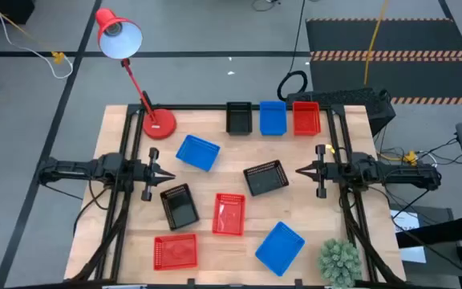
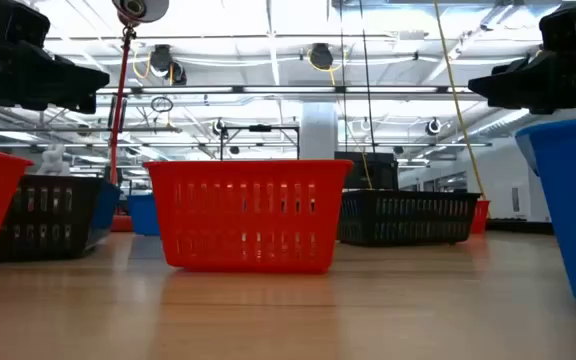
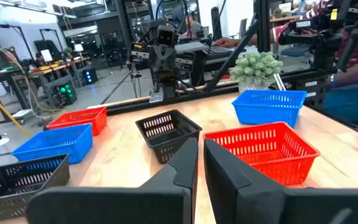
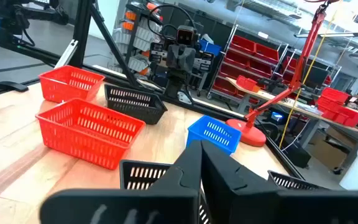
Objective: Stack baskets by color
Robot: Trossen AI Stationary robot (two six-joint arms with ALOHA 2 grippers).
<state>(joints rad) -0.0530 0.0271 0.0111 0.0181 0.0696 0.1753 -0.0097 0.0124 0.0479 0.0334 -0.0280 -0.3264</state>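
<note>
Here, nine empty baskets [image 1: 229,214] are lying scattered between both pincers; the left gripper [image 1: 169,174] is sitting nearly closed, the right gripper [image 1: 301,169] fully closed, neither holding anything.

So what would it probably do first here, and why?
Probably the left gripper would open and reach for the loose blue basket nearest it. Both grippers are empty and shut, the right gripper waiting at its side. Six baskets lie scattered, while a black basket, a blue one and a red one sit in a row at the far edge, likely stack spots.
</note>
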